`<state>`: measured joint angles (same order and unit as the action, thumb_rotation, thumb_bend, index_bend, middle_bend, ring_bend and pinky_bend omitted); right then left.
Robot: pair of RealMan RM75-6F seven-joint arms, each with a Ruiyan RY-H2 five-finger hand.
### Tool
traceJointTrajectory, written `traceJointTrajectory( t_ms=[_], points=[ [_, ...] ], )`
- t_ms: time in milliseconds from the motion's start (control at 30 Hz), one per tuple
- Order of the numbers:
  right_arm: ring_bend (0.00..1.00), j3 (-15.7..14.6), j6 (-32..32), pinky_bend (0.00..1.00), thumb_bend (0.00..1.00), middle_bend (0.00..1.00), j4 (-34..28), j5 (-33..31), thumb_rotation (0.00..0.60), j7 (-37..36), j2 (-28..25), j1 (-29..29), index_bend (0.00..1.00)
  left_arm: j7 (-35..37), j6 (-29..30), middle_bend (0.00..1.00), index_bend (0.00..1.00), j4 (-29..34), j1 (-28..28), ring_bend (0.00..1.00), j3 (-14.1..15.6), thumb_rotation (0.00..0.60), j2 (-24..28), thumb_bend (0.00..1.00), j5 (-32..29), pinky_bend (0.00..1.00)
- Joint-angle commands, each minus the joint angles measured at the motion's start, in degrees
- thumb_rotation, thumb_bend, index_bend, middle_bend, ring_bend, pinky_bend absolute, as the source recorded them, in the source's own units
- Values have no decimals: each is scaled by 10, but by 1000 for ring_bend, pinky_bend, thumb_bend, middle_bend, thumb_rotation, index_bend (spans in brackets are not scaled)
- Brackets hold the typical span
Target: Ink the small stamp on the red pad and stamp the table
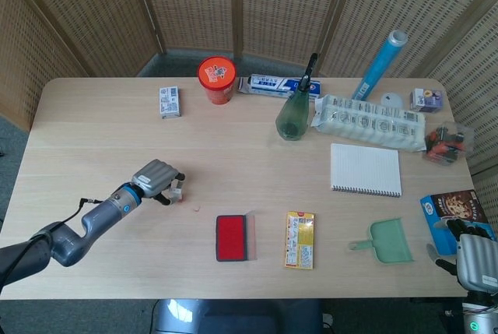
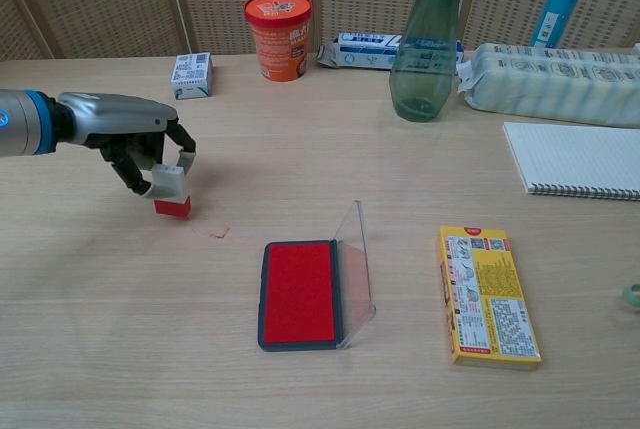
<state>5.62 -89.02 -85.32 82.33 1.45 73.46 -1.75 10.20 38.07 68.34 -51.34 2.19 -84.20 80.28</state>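
My left hand [image 2: 135,139] [image 1: 154,178] pinches the small stamp [image 2: 171,194] [image 1: 177,191], a pale block with a red base, which stands on or just above the table at the left. A faint red mark [image 2: 218,233] [image 1: 196,209] shows on the wood just right of the stamp. The red ink pad [image 2: 297,292] [image 1: 230,237] lies open near the front middle, its clear lid [image 2: 355,269] tipped up to the right. My right hand [image 1: 475,256] hangs past the table's front right corner and holds nothing; how its fingers lie is unclear.
A yellow packet [image 2: 487,294] lies right of the pad, a green dustpan [image 1: 387,242] further right. A spiral notebook [image 1: 366,169], green bottle [image 1: 294,112], orange cup [image 1: 216,79], small white box [image 1: 170,102] and several packages stand toward the back.
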Motion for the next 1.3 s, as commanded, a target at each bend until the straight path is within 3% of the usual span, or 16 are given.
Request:
traceJointTrajectory(
  t_ms=[33,433,1300],
  points=[
    [469,0,-1,372,263,439,-1,0,590,1,0,0,437,10,0,1000,637,-12,5,1000,1,565,-12,339,6,933],
    [469,-1,-5,373,262,439,-4,0,590,1,-5,-2,438,13,12,1000,636,-32,16,1000,5,556,-34,325,27,933],
    [475,-1,-10,376,262,446,-7,1,592,1,-6,-3,447,-8,-7,1000,603,-20,14,1000,-1,524,-23,307,28,932]
  ],
)
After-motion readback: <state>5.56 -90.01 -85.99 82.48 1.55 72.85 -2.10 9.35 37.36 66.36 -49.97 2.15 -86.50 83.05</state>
